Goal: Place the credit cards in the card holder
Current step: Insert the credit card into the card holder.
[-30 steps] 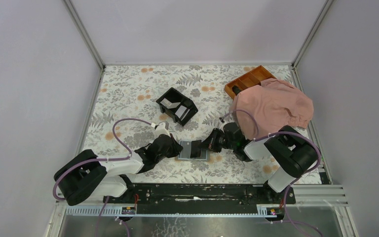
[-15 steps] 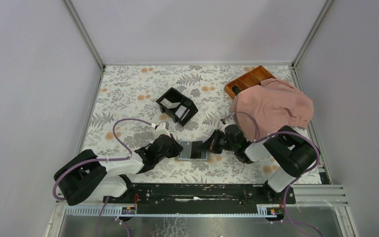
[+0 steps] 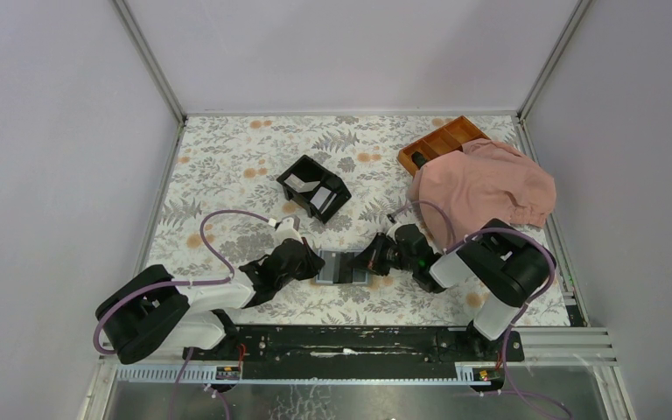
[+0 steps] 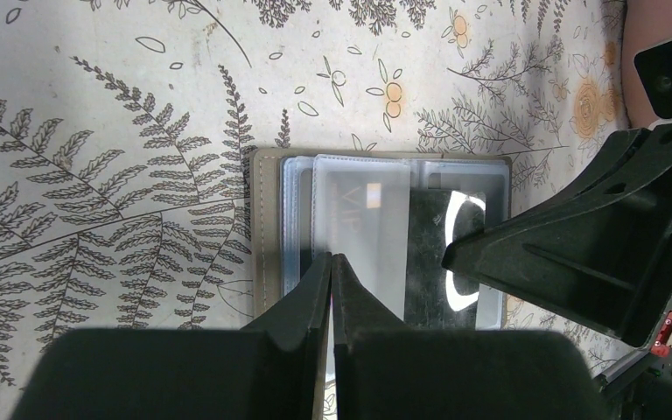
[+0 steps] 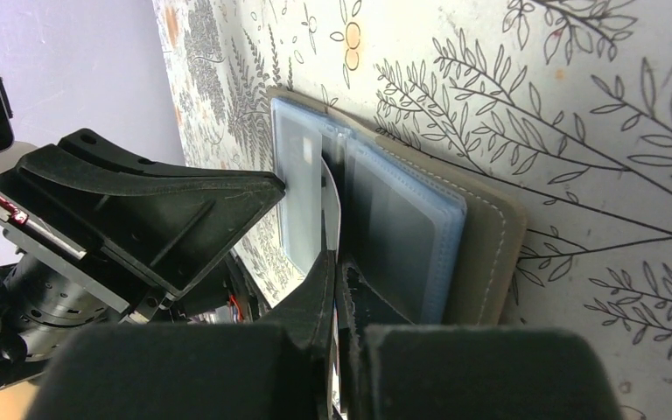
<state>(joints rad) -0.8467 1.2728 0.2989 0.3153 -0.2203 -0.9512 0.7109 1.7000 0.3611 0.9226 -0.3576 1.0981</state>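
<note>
My left end effector (image 4: 331, 262) is closed mid-frame at the edge of the card holder's clear sleeve; right end effector (image 5: 334, 262) closed.

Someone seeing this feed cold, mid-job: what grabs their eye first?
Both grippers meet over the open card holder at the table's near middle. The left gripper is shut above its clear sleeves, and the right gripper appears shut on a bent white credit card standing between the pages. Next comes the pink cloth, heaped at far right and partly covering an orange tray.
</note>
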